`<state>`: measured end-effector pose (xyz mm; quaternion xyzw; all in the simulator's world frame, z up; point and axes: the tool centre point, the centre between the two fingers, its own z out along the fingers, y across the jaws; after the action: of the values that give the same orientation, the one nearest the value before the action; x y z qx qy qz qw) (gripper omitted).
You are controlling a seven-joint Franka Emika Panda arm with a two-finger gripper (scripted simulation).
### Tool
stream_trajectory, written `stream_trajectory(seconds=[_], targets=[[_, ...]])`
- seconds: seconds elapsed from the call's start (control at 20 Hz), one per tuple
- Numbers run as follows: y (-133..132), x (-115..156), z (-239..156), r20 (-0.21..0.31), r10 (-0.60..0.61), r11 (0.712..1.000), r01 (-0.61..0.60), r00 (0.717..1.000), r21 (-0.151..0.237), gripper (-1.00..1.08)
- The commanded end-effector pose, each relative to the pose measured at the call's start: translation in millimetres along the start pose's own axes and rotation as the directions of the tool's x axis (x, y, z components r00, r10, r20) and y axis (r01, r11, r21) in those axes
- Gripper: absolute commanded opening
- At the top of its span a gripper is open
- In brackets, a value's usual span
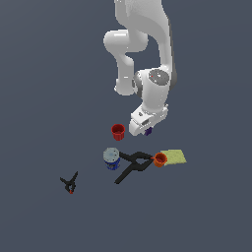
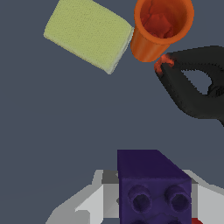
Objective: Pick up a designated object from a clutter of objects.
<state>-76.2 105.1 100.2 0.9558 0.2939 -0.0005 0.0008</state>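
The purple cube (image 2: 153,186) is a dark purple, blocky piece with flat matte faces and round sockets on the face toward the wrist camera. It sits between the grey-white fingers (image 2: 92,203) of the gripper (image 1: 146,129), with a finger against each side. The jaws are closed on it, only as wide as the block itself. In the exterior view it shows only as a small purple patch at the gripper's tip, close above the dark grey table (image 1: 44,98); whether it touches the surface cannot be told.

The yellow sponge (image 2: 89,34) is a rectangular slab with a fine grainy texture and a paler edge. The orange cup (image 2: 160,27) is a smooth tapered cup touching the sponge's corner. The large black clamp (image 2: 197,83) has curved matte handles and orange-red tips that meet the orange cup. The red cup (image 1: 118,131) stands just beside the gripper, on the exterior view's left. The blue can (image 1: 111,159) has a grey lid. The small black clamp (image 1: 70,184) lies well apart.

The white arm (image 1: 147,44) descends from the top of the exterior view, its wrist bent downward.
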Motion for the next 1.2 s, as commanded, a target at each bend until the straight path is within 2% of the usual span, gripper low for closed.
stream_trajectory(seconds=[0.0, 1.15], targets=[[0.6, -5.4, -20.2, -0.001, -0.001, 1.0, 0.001, 1.0, 0.0, -1.0], [10.0, -57.8, -225.2, -0.003, -0.001, 1.0, 0.001, 1.0, 0.004, -1.0]])
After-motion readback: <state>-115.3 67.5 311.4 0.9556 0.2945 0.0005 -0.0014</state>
